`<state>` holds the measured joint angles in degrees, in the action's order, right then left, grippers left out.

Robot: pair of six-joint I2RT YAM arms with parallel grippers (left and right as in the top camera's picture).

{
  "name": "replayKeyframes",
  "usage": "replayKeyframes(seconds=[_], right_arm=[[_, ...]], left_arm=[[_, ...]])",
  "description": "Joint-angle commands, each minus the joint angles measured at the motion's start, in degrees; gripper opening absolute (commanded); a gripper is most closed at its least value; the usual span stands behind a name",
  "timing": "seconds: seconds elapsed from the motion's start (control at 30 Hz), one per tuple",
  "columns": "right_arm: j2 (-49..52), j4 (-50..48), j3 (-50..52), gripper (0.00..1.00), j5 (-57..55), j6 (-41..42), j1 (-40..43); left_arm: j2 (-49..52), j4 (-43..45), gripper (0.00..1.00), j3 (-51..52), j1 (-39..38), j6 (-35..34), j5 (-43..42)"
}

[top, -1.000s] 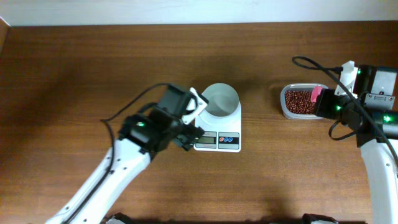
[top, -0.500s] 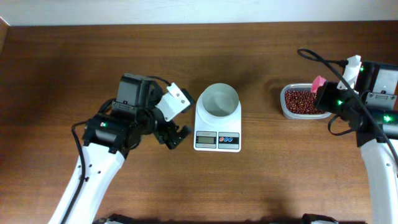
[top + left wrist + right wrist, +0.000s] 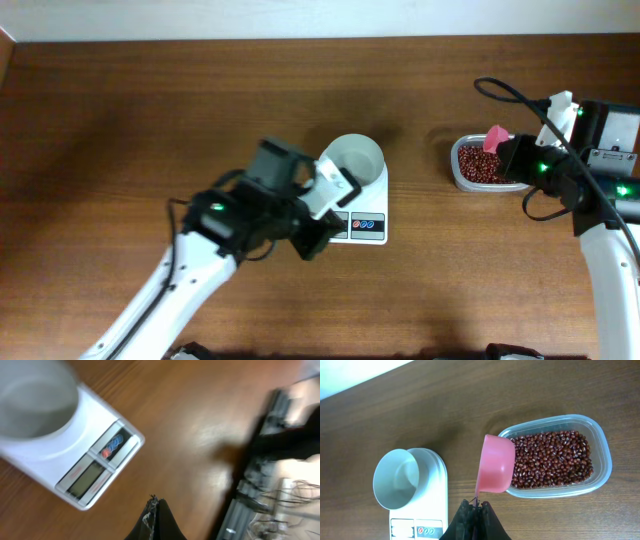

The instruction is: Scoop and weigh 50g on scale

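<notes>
The pink scoop (image 3: 495,463), pinched by its handle in the right gripper (image 3: 475,504) over the bean tub's (image 3: 601,442) scale-side end, is best dipped deep and lifted level. The scale (image 3: 366,226) is set mid-way along the table (image 3: 120,100), its bowl (image 3: 358,160) empty; the left gripper (image 3: 153,509), pressed together, is held just beside its display edge, and open wood is left between tub and bowl

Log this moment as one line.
left gripper: jaws shut, empty, near scale | right gripper: jaws shut on pink scoop, over edge of bean tub | bowl: no beans visible
</notes>
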<state>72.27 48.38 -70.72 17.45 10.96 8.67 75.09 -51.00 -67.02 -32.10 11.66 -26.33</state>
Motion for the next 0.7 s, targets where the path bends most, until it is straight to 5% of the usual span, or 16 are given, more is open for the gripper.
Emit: replayKeyframes(seconds=[0.0, 0.4, 0.67], right_arm=[[-0.42, 0.31, -1.33, 0.04, 0.79, 0.42, 0.35], [-0.42, 0.66, -1.33, 0.04, 0.11, 0.39, 0.35], [-0.42, 0.63, -1.33, 0.04, 0.13, 0.42, 0.35]], left_arm=[[5.31, 3.72, 0.00, -0.46, -6.97, -7.80, 18.45], [29.20, 17.81, 0.00, -0.46, -11.41, -7.78, 26.18], [31.10, 21.59, 0.00, -0.46, -11.41, -7.78, 26.16]])
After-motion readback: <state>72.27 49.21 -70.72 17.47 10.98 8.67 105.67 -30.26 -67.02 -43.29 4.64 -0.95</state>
